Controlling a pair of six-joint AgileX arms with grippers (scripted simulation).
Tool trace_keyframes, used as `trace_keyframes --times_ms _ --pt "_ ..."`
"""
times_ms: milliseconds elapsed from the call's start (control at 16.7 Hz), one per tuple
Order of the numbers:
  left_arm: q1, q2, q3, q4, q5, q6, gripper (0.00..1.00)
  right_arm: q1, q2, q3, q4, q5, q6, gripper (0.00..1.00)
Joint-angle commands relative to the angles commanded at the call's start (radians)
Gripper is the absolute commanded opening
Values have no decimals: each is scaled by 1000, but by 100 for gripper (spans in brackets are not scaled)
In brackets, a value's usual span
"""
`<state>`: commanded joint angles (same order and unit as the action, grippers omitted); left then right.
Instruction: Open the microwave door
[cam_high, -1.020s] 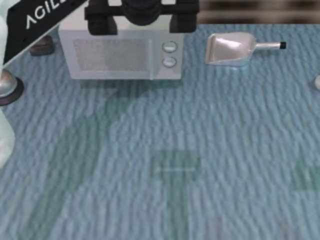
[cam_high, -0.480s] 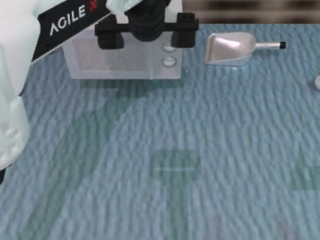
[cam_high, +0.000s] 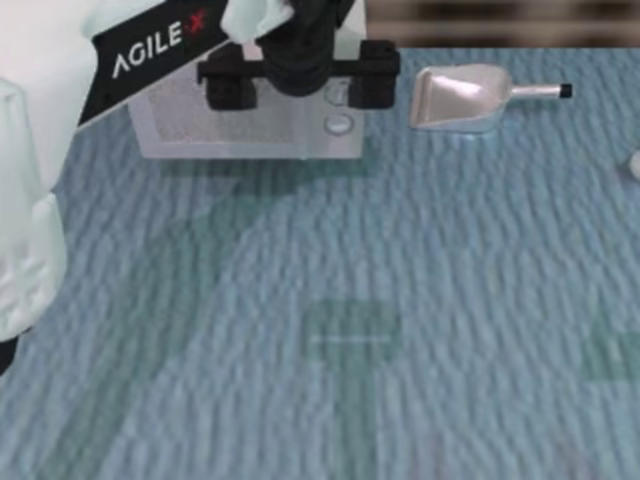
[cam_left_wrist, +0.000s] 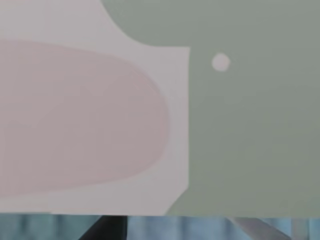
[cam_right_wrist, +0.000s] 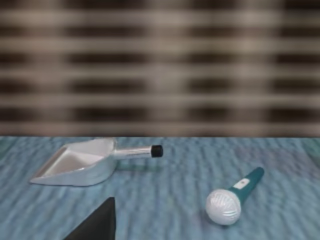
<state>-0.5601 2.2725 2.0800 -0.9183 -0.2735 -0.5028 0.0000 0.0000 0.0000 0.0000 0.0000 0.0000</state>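
The white microwave (cam_high: 348, 147) stands at the back left of the table. Its door (cam_high: 235, 128), with the grey mesh window, lies flat against the front, left of a round silver knob (cam_high: 340, 124); the upper knob is mostly hidden. My left gripper (cam_high: 298, 80) hangs over the microwave's front top edge, open, its black fingers (cam_high: 224, 86) spread wide across the door and knob panel. Pale white and grey-green surfaces fill the left wrist view close up. My right arm is outside the top view; its wrist view shows a single black fingertip (cam_right_wrist: 100, 222).
A silver scoop (cam_high: 458, 97) with a black-tipped handle lies right of the microwave, also the scoop (cam_right_wrist: 80, 162) in the right wrist view. A teal microphone with a white head (cam_right_wrist: 231, 199) lies on the blue cloth (cam_high: 400, 300) farther right. A slatted wall backs the table.
My left arm has swung forward and slightly right, bringing the spread gripper from above the microwave's top down over its front edge. The door looks unchanged.
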Motion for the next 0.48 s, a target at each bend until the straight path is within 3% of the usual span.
trace_keyframes --times_ms 480 --pt "0 0 0 0 0 0 17 0 0 0 0 0 0 100"
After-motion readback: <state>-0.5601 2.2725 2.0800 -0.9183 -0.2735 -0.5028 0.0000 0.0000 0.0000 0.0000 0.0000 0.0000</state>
